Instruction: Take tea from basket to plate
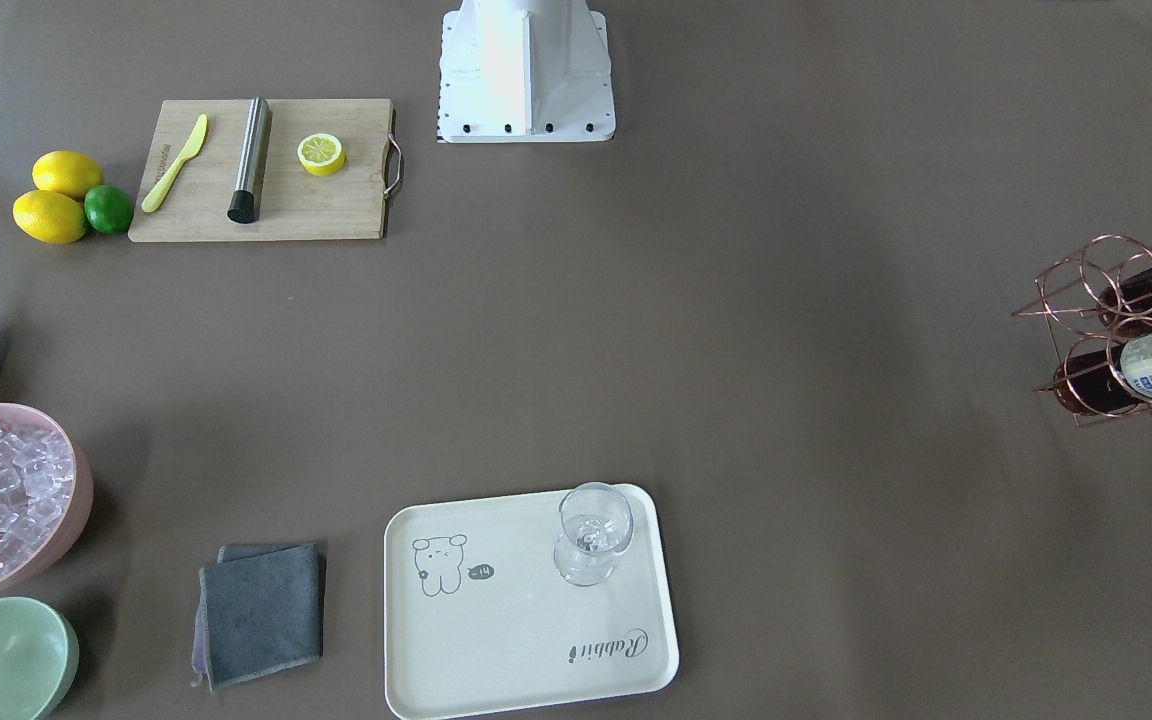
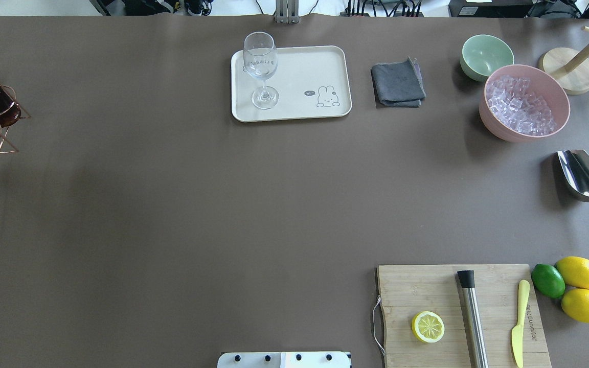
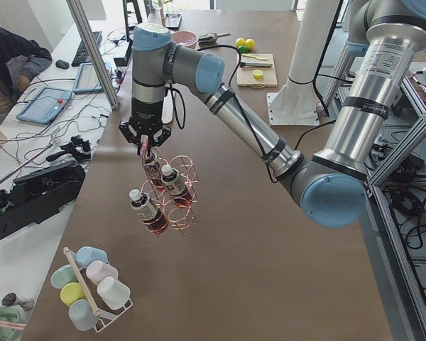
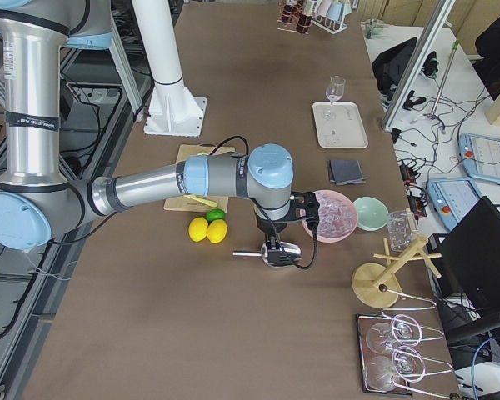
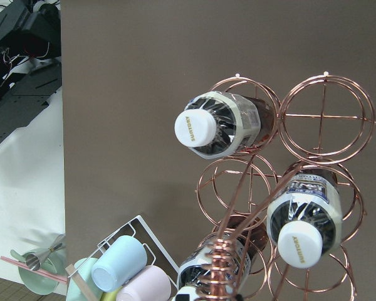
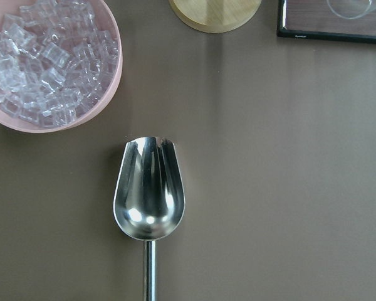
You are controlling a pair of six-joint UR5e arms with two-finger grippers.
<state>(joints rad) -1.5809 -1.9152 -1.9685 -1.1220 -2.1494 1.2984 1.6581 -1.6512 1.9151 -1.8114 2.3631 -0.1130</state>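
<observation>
The copper wire basket (image 5: 323, 116) is at the table's left end (image 1: 1086, 290) and holds three tea bottles (image 5: 222, 122) (image 5: 304, 219) (image 5: 200, 273), dark liquid with white caps. In the exterior left view my left gripper (image 3: 143, 142) is at the basket's coiled handle (image 5: 220, 269); I cannot tell whether it is open or shut. The cream plate (image 1: 496, 640) lies at the far middle of the table with a stemmed glass (image 1: 591, 535) on it. My right gripper (image 4: 271, 243) hovers over a steel scoop (image 6: 149, 191), state unclear.
A pink bowl of ice (image 2: 524, 105), a green bowl (image 2: 486, 56) and a grey cloth (image 2: 398, 84) sit right of the plate. A cutting board (image 2: 460, 314) with lemon half, muddler and knife lies near right. A rack of pastel cups (image 3: 92, 288) stands beyond the basket.
</observation>
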